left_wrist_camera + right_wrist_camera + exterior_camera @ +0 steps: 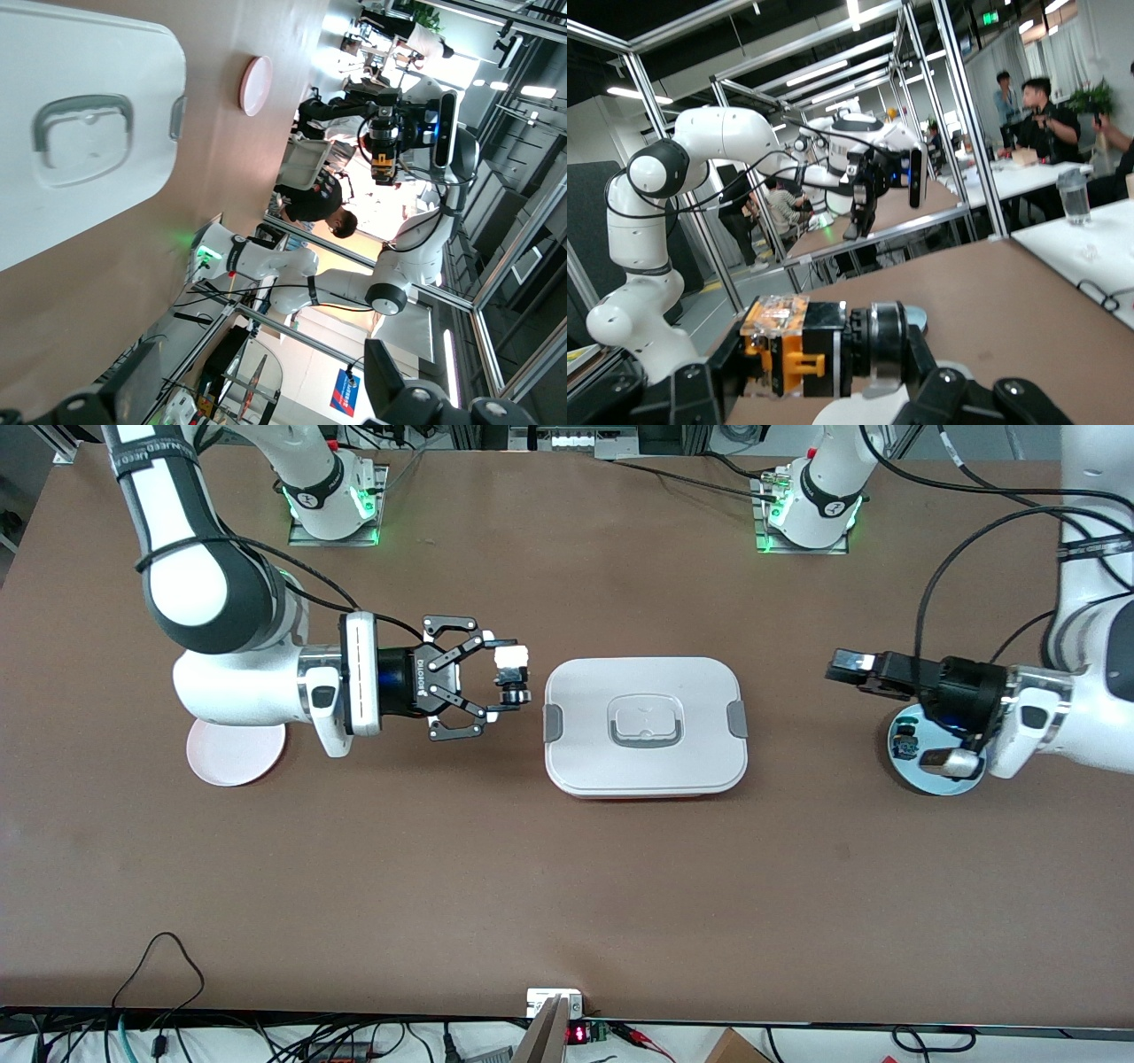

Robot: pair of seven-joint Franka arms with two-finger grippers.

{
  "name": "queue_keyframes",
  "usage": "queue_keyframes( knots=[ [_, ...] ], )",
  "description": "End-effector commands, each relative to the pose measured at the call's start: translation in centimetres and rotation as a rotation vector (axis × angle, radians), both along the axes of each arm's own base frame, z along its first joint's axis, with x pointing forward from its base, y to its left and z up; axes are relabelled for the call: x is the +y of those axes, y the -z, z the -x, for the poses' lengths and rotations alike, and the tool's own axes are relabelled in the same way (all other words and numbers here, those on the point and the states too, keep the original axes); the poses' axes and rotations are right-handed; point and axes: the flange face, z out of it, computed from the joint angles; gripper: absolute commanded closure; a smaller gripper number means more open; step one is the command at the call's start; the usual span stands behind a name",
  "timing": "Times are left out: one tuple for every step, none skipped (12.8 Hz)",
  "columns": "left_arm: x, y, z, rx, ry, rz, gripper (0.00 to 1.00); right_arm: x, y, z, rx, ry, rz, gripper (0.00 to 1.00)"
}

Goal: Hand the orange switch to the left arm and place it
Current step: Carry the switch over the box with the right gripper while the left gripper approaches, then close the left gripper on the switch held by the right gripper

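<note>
Overhead, the brown table (567, 886) fills the front view, with both arm bases along its upper edge. The right arm bends down at its elbow and lays its forearm level above the table, wrist turned so the right gripper (512, 677) points sideways toward the box (645, 724). Its fingers are pressed together on the orange switch (824, 350), held in the air just beside the box's end clasp, over bare table. In the right wrist view the switch lies crosswise between the pads, amber cap at one end, black ribbed body at the other.

The left arm comes in from its own end of the table, forearm likewise level, and moves with the left gripper (873, 669) spread wide above a blue plate (930, 775); the gripper faces the box, well apart from it.

The box sits shut at the table's middle, white lid up, grey handle recessed, a red base edge showing. A pink plate (235, 753) lies under the right arm's wrist. On the blue plate a small dark switch (904, 742) rests.

Around the table stand aluminium frame posts, desks and seated people.
</note>
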Motion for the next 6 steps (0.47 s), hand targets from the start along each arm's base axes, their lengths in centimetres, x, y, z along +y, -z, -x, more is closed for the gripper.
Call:
queue_keyframes(
  knots=[
    [-7.6,-2.5,0.5,0.011,-0.038,0.021,0.0,0.8,0.4,0.2,-0.037,0.039,-0.049,1.0],
    [-10.0,-3.0,0.4,0.042,-0.066,0.023,0.0,2.2,0.5,0.8,-0.037,0.037,-0.038,1.0],
    [-12.4,-3.5,0.3,0.052,-0.094,0.038,0.0,3.4,0.5,1.2,-0.027,0.052,-0.046,1.0],
    [-13.8,-3.7,0.2,0.048,-0.12,0.048,0.0,4.8,0.6,1.9,-0.023,0.055,-0.042,1.0],
    [-15.5,-3.9,0.4,0.037,-0.133,0.048,0.0,5.3,0.6,2.1,-0.025,0.065,-0.028,1.0],
    [-17.1,-4.1,0.6,0.031,-0.149,0.044,0.0,5.9,0.6,2.4,-0.028,0.075,-0.016,1.0]
  ],
)
